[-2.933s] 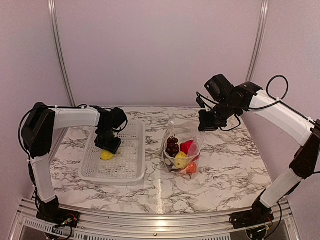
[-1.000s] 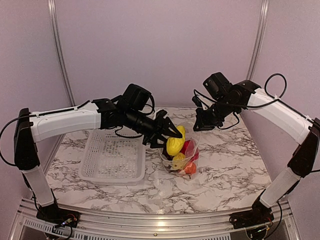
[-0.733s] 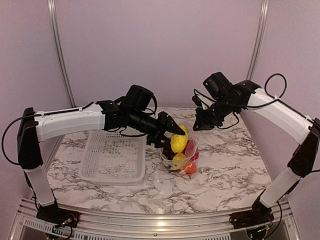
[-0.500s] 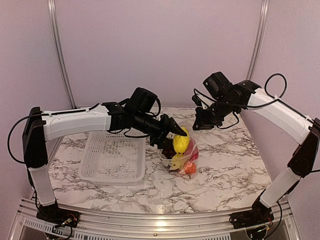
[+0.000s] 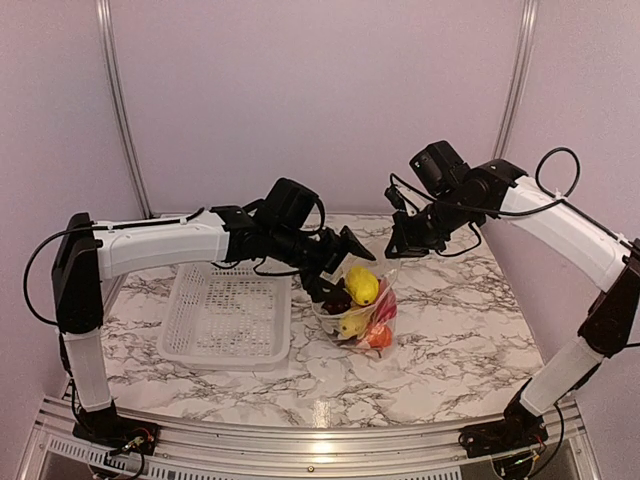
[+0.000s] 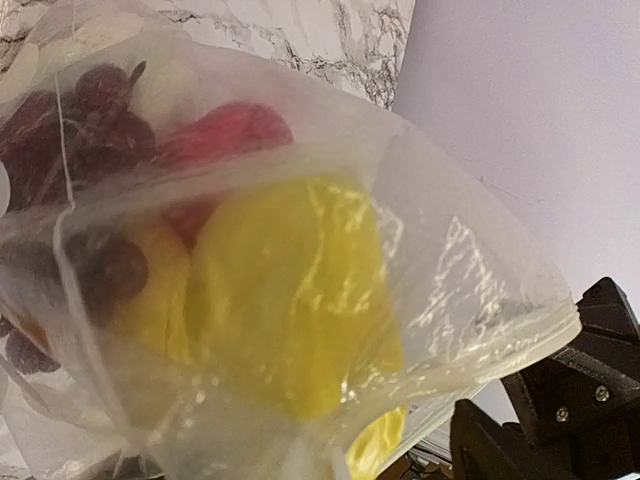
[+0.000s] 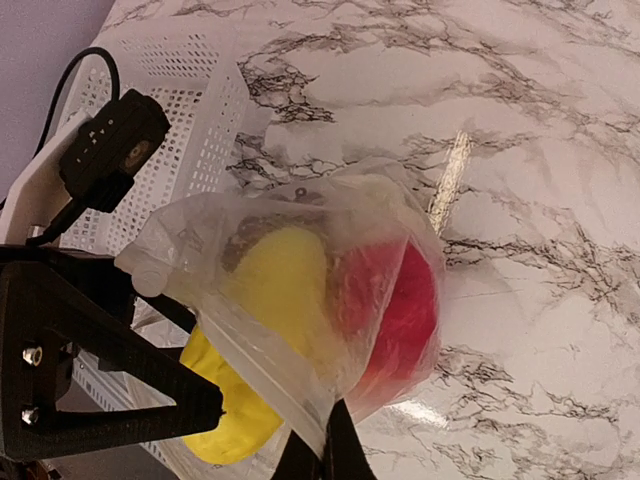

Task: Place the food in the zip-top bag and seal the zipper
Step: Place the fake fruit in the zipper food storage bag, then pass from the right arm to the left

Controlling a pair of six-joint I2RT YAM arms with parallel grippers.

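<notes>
The zip-top bag point(image 5: 392, 290) stands upright on the marble, right of the basket. It holds dark grapes point(image 5: 335, 298), a red pepper point(image 5: 383, 310), a yellow piece point(image 5: 350, 323) and an orange fruit point(image 5: 380, 337). My right gripper point(image 5: 398, 250) is shut on the bag's far rim and holds the mouth up; the pinch shows in the right wrist view point(image 7: 322, 450). My left gripper point(image 5: 345, 265) is at the mouth with its fingers point(image 7: 110, 390) spread. Another yellow piece point(image 5: 362, 285) sits in the mouth just below them. In the left wrist view the bag point(image 6: 450, 260) fills the frame and a black finger shows at the lower right.
The white perforated basket point(image 5: 175, 300) stands at the left of the marble table with no food showing in it. It also shows in the right wrist view point(image 7: 190, 90). The left arm reaches across above the basket's far right corner.
My left gripper lifted the yellow piece out of the basket and carried it right to the bag's mouth. Its fingers now stand apart and the piece has sunk lower. The right gripper kept its hold.
</notes>
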